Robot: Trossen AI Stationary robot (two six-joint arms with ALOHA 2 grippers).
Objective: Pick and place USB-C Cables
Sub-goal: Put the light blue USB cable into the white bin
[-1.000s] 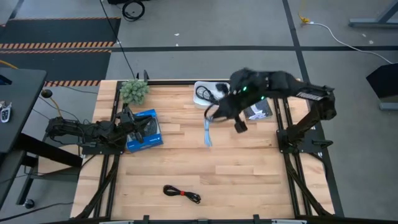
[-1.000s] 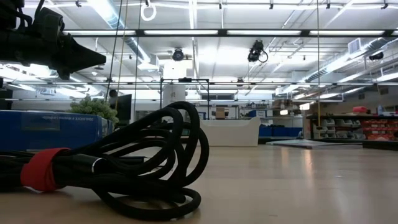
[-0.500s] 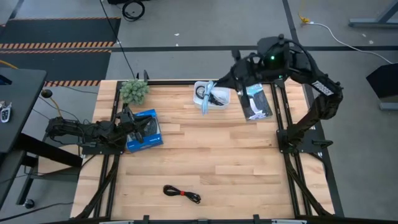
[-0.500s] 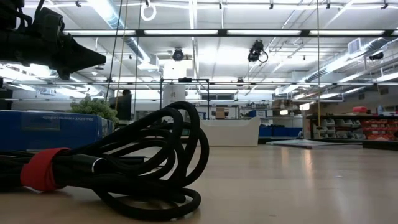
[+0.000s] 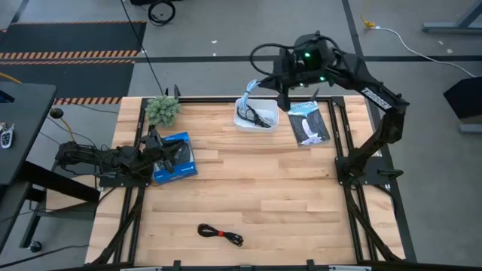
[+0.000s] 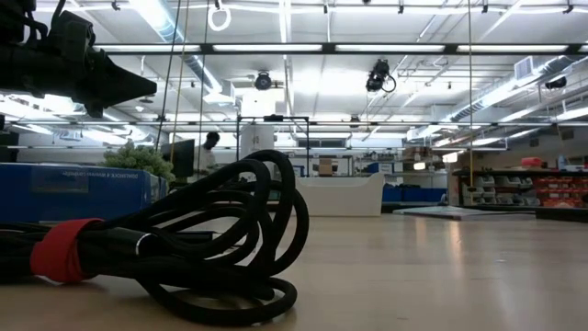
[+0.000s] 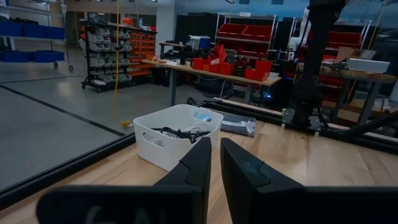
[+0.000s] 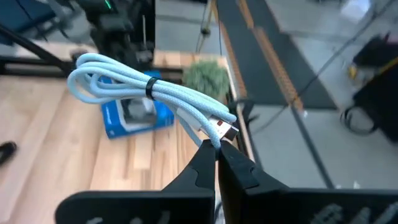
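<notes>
Hanging above the white bin (image 5: 254,114) at the desk's (image 5: 286,203) far edge, the right pincer (image 8: 216,148) is clamped on the light blue cable (image 8: 140,89), which dangles over the bin. A black cable (image 5: 258,117) lies inside it. The black cable with red tie (image 5: 220,234) rests near the desk's front edge. The left pincer (image 7: 213,163), fingers nearly together, waits by the blue box (image 5: 175,157).

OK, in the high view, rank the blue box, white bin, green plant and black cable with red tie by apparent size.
1. Blue box
2. White bin
3. Black cable with red tie and green plant: too alike to rank.
</notes>
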